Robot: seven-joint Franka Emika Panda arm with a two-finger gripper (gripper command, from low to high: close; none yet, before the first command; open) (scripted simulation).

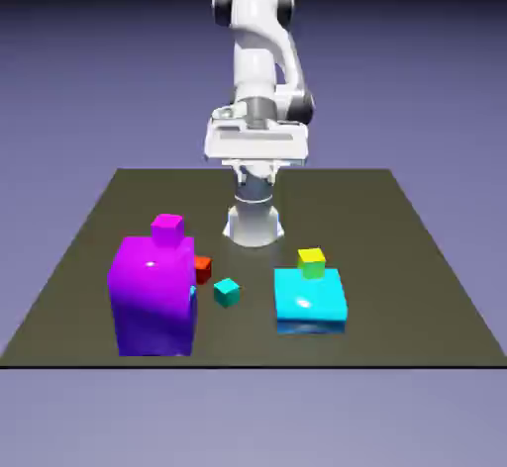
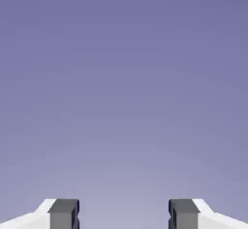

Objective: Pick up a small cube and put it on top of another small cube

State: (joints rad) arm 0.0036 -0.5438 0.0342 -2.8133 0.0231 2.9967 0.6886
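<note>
The small cube [image 1: 202, 269] is plain red and rests on the table, partly hidden behind the big purple block [image 1: 153, 299]. My gripper [image 1: 255, 146] hangs high above the table's far side, well away from every cube. In the hand view the gripper [image 2: 123, 216] is open: its two grey fingertips [image 2: 63, 214] stand wide apart with only the blue-violet backdrop between them. No cube shows in the hand view.
A small teal cube [image 1: 227, 292] lies just in front of the red one. A small magenta cube [image 1: 167, 228] sits on the purple block. A yellow-green cube [image 1: 311, 262] sits at the back edge of the flat cyan block [image 1: 311, 299]. The dark table [image 1: 416, 257] spreads around them.
</note>
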